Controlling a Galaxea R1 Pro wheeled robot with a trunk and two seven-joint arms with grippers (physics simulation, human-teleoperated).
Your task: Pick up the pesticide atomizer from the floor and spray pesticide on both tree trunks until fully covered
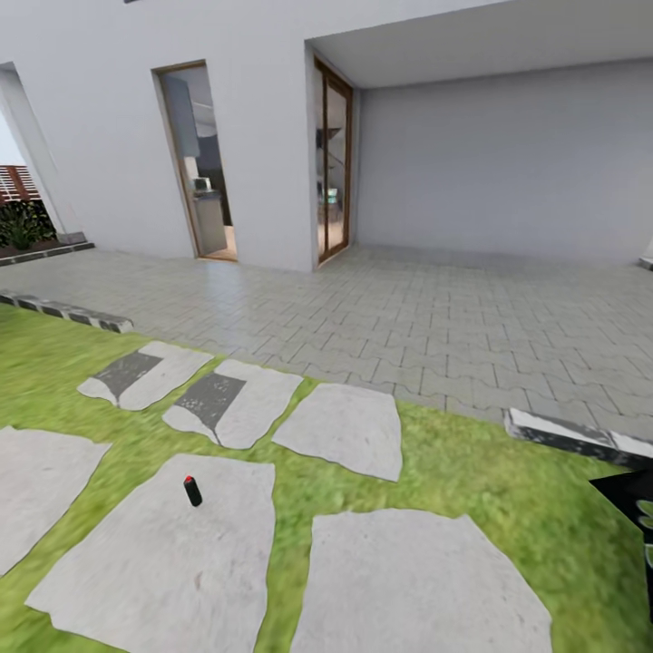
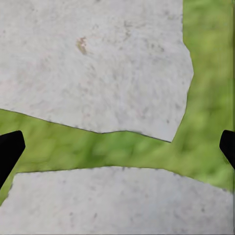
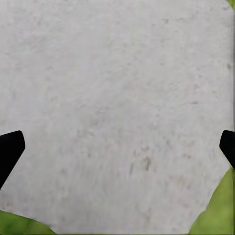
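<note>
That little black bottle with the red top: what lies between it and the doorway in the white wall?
In the head view, going from the pesticide atomizer toward the doorway: bare stone slab, grass, a smaller slab, then grey paving.

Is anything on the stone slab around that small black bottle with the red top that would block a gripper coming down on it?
Nothing visible does. The small black atomizer bottle with the red top stands alone on a pale grey stone slab, with bare stone all around it.

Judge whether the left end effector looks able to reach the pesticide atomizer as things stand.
Probably not yet: nothing blocks the pesticide atomizer standing on its slab, but the open left end effector faces bare stone and grass.
</note>
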